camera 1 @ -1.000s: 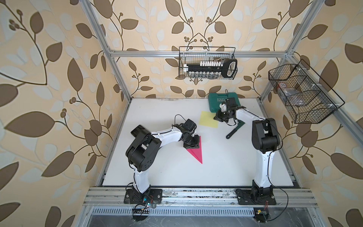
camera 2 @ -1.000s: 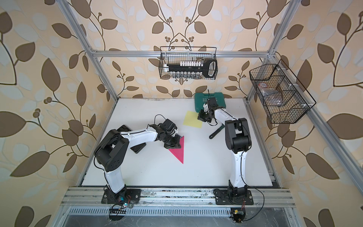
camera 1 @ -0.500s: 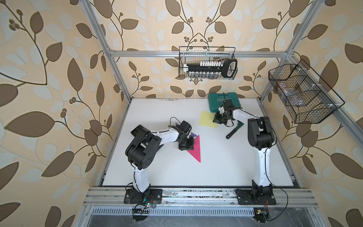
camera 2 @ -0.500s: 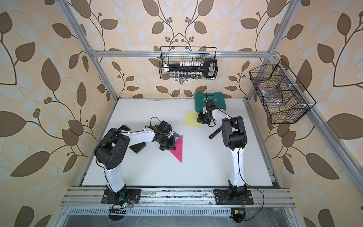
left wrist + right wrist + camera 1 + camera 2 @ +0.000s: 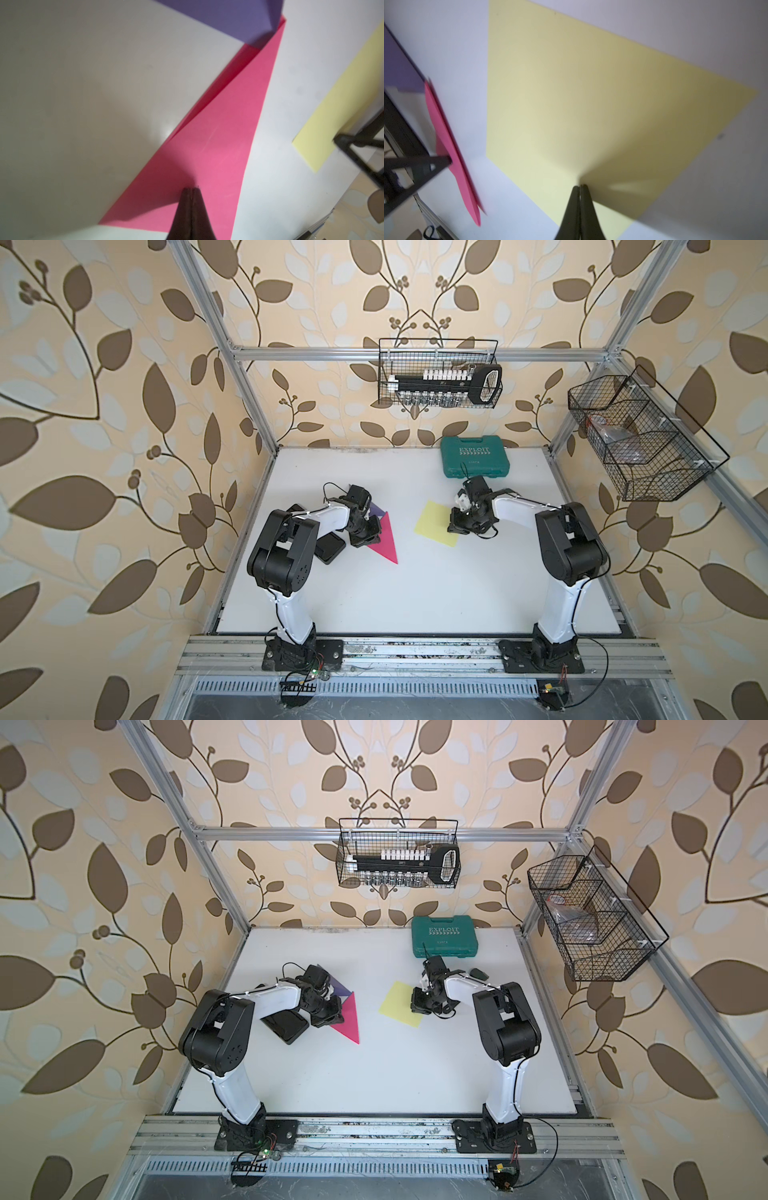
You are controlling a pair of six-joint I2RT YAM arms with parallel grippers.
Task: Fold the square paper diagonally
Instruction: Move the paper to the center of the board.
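Note:
A pink paper (image 5: 385, 540) (image 5: 349, 1022) lies folded into a triangle left of the table's middle; its two layers gape slightly along one edge (image 5: 220, 87). My left gripper (image 5: 368, 536) (image 5: 191, 189) is shut, its tip resting on the pink triangle near its left side. To the right a yellow square paper (image 5: 432, 521) (image 5: 397, 1003) lies flat and unfolded. My right gripper (image 5: 455, 526) (image 5: 580, 185) is shut too, with its tip down on the yellow sheet (image 5: 571, 93) close to its right edge.
A purple paper (image 5: 377, 509) (image 5: 218, 16) pokes out behind the pink triangle. A black flat pad (image 5: 330, 549) lies beside the left arm. A green tool case (image 5: 475, 456) stands at the back. Wire baskets (image 5: 440, 379) (image 5: 640, 439) hang on the back and right walls.
The left gripper has moved left and a little back, dragging the pink triangle along. The right gripper has moved toward the front, dragging the yellow sheet along. Both stayed shut.

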